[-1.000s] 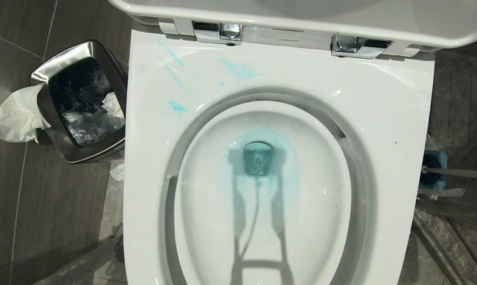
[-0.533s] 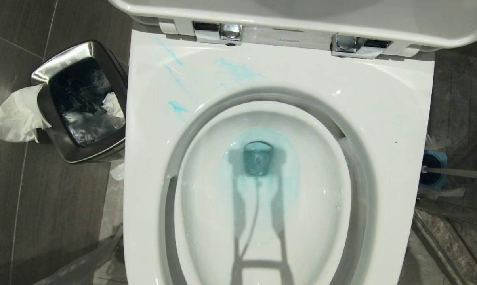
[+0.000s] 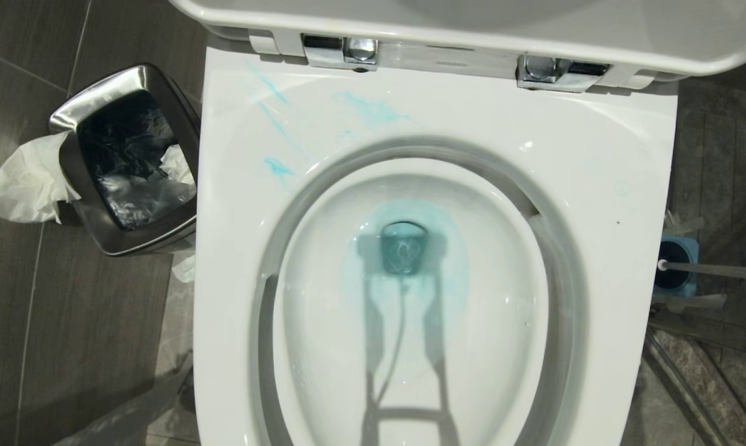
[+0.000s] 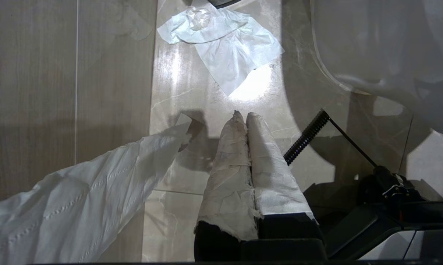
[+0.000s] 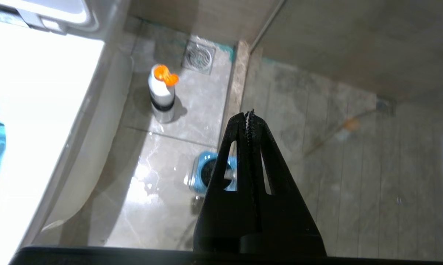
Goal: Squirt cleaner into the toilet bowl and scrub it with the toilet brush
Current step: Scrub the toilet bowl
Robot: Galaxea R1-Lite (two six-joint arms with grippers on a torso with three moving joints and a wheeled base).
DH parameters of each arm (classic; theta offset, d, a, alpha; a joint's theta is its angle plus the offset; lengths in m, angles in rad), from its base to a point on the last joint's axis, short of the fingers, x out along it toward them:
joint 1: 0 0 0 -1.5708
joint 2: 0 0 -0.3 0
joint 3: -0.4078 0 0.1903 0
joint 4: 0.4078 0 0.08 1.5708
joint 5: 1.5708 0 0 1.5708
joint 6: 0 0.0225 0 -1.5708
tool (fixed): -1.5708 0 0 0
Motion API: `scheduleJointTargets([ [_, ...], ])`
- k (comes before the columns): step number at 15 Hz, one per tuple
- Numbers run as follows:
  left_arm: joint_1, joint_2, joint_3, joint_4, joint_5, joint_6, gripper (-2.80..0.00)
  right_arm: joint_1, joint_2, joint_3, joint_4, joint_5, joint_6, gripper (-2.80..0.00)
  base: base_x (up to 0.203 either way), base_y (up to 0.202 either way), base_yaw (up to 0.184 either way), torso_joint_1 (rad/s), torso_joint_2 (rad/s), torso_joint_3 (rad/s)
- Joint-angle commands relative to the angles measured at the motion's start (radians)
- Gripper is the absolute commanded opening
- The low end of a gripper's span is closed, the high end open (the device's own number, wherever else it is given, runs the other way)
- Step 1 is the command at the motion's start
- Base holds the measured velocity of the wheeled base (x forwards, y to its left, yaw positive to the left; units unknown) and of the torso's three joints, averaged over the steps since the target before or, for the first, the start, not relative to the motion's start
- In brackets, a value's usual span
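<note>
One white porcelain toilet bowl point(image 3: 602, 186), one steel waste bin point(image 3: 125, 161), two chrome hinges point(image 3: 342, 49), one blue brush holder point(image 5: 201, 176), one orange-capped white bottle point(image 5: 162, 94), one floor drain grate point(image 5: 198, 57)

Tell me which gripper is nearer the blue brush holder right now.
Right. The right gripper, shut and empty, hangs above the blue brush holder. The left gripper, shut, is over floor tissue on the toilet's other side.

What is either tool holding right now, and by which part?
Nothing. The left tool and the right tool are both shut and empty above the floor.
</note>
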Motion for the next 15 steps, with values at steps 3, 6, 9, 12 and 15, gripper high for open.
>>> scheduleJointTargets([
  [3,0.000,0.000,0.002,0.000,0.000,0.000,-2.80,-0.041,-0.087,0.089,0.021,0.029,0.047,-2.80,0.000,0.000,0.000,0.000,0.00,0.000],
  [6,0.000,0.000,0.002,0.000,0.000,0.000,-2.80,-0.055,-0.190,0.157,0.045,0.087,0.082,-2.80,0.000,0.000,0.000,0.000,0.00,0.000],
  [9,0.000,0.000,0.002,0.000,0.000,0.000,-2.80,-0.057,-0.254,0.230,0.085,0.098,0.094,-2.80,0.000,0.000,0.000,0.000,0.00,0.000],
  [12,0.000,0.000,0.002,0.000,0.000,0.000,-2.80,-0.057,-0.277,0.297,0.085,0.106,0.096,-2.80,0.000,0.000,0.000,0.000,0.00,0.000],
  [15,0.000,0.000,0.002,0.000,0.000,0.000,-2.80,-0.058,-0.277,0.377,0.077,0.107,0.098,-2.80,0.000,0.000,0.000,0.000,0.00,0.000],
])
